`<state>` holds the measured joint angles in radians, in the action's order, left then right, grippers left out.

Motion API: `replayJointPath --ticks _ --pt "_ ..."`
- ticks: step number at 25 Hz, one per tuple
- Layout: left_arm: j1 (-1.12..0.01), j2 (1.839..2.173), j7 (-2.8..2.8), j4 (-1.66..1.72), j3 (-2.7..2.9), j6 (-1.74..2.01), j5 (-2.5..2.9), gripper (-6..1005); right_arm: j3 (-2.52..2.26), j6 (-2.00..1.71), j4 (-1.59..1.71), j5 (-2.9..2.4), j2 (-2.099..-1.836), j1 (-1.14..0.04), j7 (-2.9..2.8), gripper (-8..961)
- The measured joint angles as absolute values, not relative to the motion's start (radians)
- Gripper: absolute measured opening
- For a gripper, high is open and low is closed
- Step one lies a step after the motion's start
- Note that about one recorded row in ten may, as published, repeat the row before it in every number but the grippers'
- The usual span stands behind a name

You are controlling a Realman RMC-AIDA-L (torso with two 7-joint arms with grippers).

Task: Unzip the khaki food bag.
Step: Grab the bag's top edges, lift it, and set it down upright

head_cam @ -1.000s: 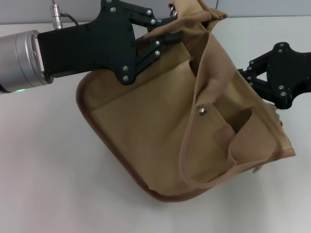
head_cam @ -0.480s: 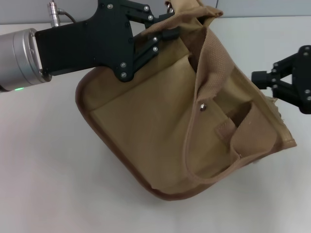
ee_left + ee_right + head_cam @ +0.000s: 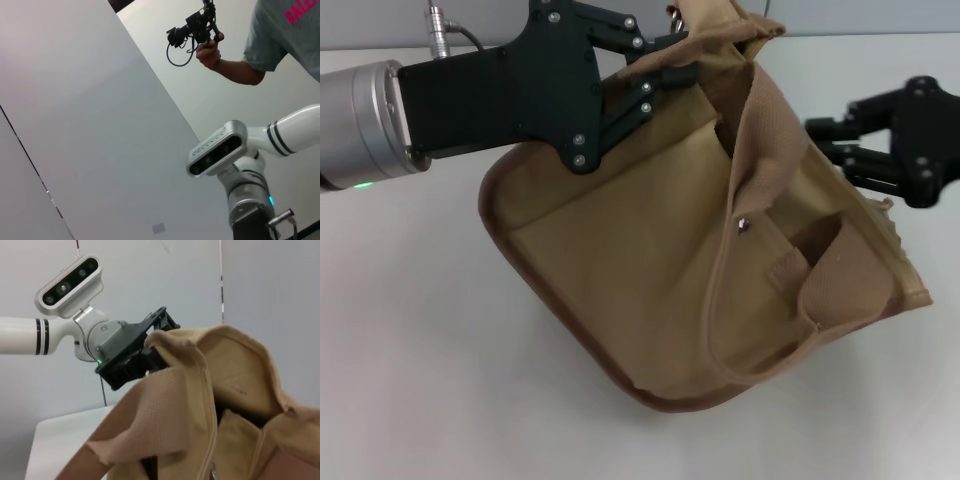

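The khaki food bag [image 3: 620,260] hangs tilted over the white table, its front pocket and metal snap [image 3: 744,226] facing me. A webbing handle [image 3: 760,150] drapes down its front. My left gripper [image 3: 672,72] is shut on the bag's top corner and holds it up. It also shows in the right wrist view [image 3: 150,347], pinching that corner of the bag [image 3: 235,370]. My right gripper [image 3: 823,140] is nearly shut, just beside the bag's upper right edge, above the zipper teeth [image 3: 895,235]. The zipper pull is not clearly visible.
The white table [image 3: 420,350] lies under and around the bag. The left wrist view shows only a wall, my right arm [image 3: 217,150] and a person's hand holding a device [image 3: 200,30].
The right gripper drew off to the right, then came back left and upward to the bag's upper right edge. The left gripper kept its hold; the bag shifted only slightly.
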<state>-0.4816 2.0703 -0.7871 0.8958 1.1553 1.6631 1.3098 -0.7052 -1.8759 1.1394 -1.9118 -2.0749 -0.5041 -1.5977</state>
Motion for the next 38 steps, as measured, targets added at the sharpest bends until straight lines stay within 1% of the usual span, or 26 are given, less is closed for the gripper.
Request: replayJointPath --ticks 2,6,13,18,30,38 --pt "-0.480 2.071 -0.787 0.896 1.155 1.664 1.310 93 -0.712 -1.873 1.116 -1.917 -2.074 -0.527 -1.599 56" --pt "-0.478 2.071 -0.787 0.891 1.155 1.665 1.310 93 -0.780 -1.866 1.100 -1.930 -2.071 -0.554 -1.602 193" --pt "-0.485 2.071 -0.786 0.885 1.156 1.665 1.310 93 -0.840 -1.855 1.097 -1.972 -2.077 -0.595 -1.612 411" --pt "-0.487 2.071 -0.785 0.884 1.157 1.664 1.310 93 -0.878 -1.840 1.093 -1.968 -2.078 -0.609 -1.612 420" --pt "-0.488 2.071 -0.785 0.883 1.157 1.664 1.311 93 -1.064 -1.719 1.093 -1.970 -2.082 -0.615 -1.604 314" --pt "-0.488 2.071 -0.780 0.879 1.156 1.664 1.313 93 -1.065 -1.707 1.090 -1.963 -2.082 -0.610 -1.578 244"
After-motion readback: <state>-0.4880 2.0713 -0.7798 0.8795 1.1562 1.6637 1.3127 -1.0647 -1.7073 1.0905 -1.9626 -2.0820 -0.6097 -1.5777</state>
